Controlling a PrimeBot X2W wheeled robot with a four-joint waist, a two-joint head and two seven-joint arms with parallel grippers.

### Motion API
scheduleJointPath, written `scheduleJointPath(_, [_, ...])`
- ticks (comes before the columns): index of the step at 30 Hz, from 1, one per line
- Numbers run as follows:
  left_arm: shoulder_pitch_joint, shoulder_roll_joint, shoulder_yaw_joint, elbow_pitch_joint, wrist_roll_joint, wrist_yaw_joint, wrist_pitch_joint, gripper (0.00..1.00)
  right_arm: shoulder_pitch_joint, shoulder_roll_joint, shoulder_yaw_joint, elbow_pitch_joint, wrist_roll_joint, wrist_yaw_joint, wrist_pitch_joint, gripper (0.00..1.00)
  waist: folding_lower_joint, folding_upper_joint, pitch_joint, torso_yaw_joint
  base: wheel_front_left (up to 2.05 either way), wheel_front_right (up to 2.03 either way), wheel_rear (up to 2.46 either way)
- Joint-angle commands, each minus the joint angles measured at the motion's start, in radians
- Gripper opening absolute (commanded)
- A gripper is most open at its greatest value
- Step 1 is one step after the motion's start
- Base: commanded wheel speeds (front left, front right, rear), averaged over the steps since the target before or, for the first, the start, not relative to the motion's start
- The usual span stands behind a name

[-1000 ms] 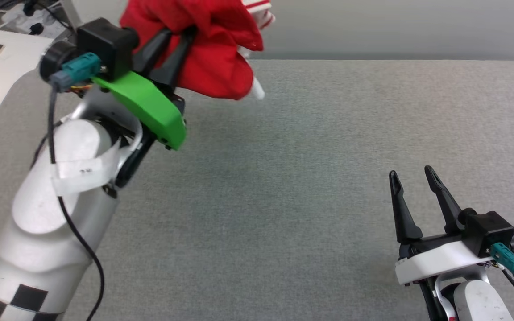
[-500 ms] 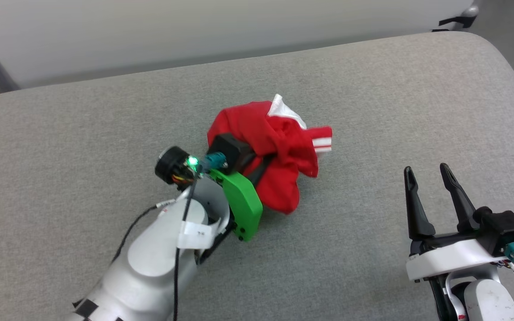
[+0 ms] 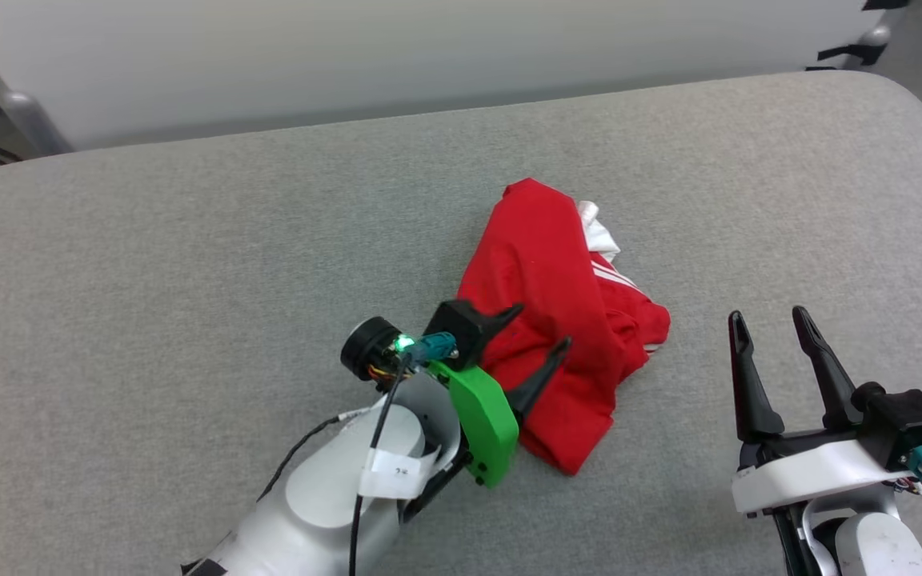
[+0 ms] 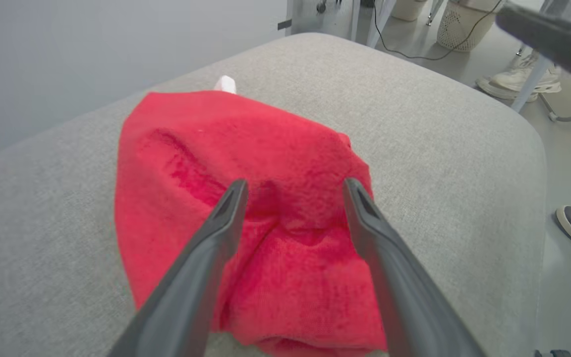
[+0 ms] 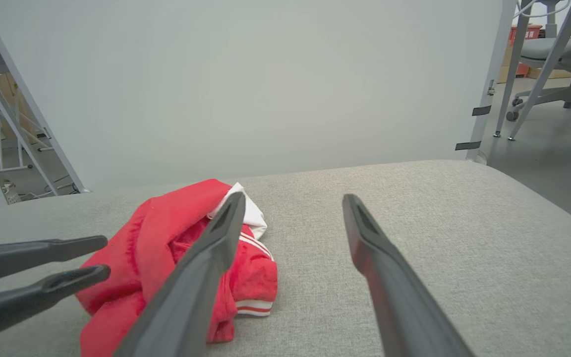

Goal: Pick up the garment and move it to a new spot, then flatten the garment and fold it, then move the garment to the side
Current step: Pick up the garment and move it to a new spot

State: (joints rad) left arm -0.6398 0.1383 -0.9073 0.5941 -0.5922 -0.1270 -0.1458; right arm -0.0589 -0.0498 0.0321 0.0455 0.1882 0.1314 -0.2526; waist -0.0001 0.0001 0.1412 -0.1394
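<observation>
Locate the garment (image 3: 557, 272) crumpled on the grey pad (image 3: 189, 240), centre-right of your head view. The left gripper (image 3: 539, 326) stands wide at its lower-left edge, gripping nothing. The right gripper (image 3: 767, 314), lower right, stands wide and empty.

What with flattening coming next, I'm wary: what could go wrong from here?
1. The jersey lies in a crumpled heap on the grey surface, with its white and striped parts tucked among red folds. A pinch may catch several layers, so it might not spread flat.
2. The left gripper is open with its fingers right over the cloth. Pulling back could snag a fold and drag the heap.
3. The right gripper is open and apart from the jersey. One-armed tugging may twist it.
</observation>
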Motion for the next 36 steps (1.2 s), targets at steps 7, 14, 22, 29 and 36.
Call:
scheduleJointPath(7, [0.007, 0.08, 0.115, -0.066, -0.014, 0.079, -0.099, 1.0, 0.041, -0.001, -0.01, 0.007, -0.018, -0.001, -0.009, 1.0, 0.0001, -0.0001, -0.073, 0.126, 0.0, 0.0, 0.0])
scheduleJointPath(14, [0.17, 0.147, 0.289, -0.208, 0.005, 0.197, -0.115, 1.0, 0.071, -0.001, -0.017, 0.011, -0.023, -0.001, -0.009, 1.0, 0.0001, -0.0001, -0.102, 0.176, 0.0, 0.0, 0.0])
scheduleJointPath(22, [0.422, 0.121, 0.49, -0.417, 0.138, 0.21, -0.116, 1.0, 0.093, 0.0, -0.016, 0.011, -0.029, -0.001, -0.009, 1.0, 0.0001, -0.0001, -0.113, 0.198, 0.0, 0.0, 0.0])
scheduleJointPath(29, [0.571, 0.053, 0.618, -0.504, 0.244, 0.149, -0.116, 1.0, 0.106, 0.0, -0.009, 0.018, -0.024, -0.001, -0.009, 1.0, 0.0001, -0.0001, -0.126, 0.192, 0.0, 0.0, 0.0])
scheduleJointPath(36, [0.605, -0.005, 0.667, -0.504, 0.328, 0.083, -0.116, 1.0, 0.109, 0.0, -0.008, 0.023, -0.028, -0.001, -0.009, 1.0, 0.0001, -0.0001, -0.124, 0.188, 0.0, 0.0, 0.0])
